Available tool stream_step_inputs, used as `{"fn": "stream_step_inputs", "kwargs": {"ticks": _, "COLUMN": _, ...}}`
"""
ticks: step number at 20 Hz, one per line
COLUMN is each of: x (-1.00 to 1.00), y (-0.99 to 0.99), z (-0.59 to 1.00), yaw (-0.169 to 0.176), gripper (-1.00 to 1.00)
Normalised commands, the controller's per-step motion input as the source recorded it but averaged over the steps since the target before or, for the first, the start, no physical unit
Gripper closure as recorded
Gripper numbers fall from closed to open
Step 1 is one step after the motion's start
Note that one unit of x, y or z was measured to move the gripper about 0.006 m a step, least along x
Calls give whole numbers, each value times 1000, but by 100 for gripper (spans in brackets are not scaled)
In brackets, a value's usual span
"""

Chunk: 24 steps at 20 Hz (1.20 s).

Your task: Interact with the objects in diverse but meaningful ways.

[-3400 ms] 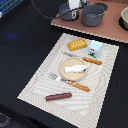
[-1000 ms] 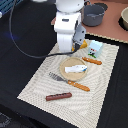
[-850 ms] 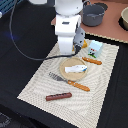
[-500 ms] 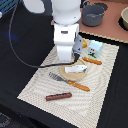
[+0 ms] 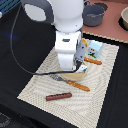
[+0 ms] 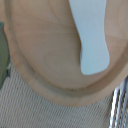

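Tube (image 6: pixel 91 37) lay lengthwise on the plate (image 6: pixel 45 60), right under my wrist; jaws unseen, so their spread I couldn't tell.

Black tabletop (image 5: pixel 20 55) under a striped beige placemat (image 5: pixel 107 95); reddish-brown surface (image 5: pixel 112 30) along the far edge (material unclear). Even, soft lighting.

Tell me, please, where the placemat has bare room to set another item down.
On the striped placemat, the stretch toward the exterior view's right, beyond the orange-handled knife, is bare, as is the near corner past the brown sausage stick. It is crowded around the wooden plate under the arm and by the pale blue carton.
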Motion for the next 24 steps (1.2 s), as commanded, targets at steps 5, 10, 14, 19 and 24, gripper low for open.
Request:
{"fn": "stream_step_inputs", "kwargs": {"ticks": 5, "x": 473, "y": -35, "z": 18, "yaw": 0, "gripper": -100}}
{"fn": "stream_step_inputs", "kwargs": {"ticks": 10, "x": 391, "y": -57, "z": 0, "yaw": 0, "gripper": -100}}
{"fn": "stream_step_inputs", "kwargs": {"ticks": 14, "x": 359, "y": -34, "z": -18, "yaw": 0, "gripper": -100}}
{"fn": "stream_step_inputs", "kwargs": {"ticks": 19, "x": 299, "y": -27, "z": -53, "yaw": 0, "gripper": 100}}
{"fn": "stream_step_inputs", "kwargs": {"ticks": 24, "x": 284, "y": -33, "z": -41, "yaw": 0, "gripper": 100}}
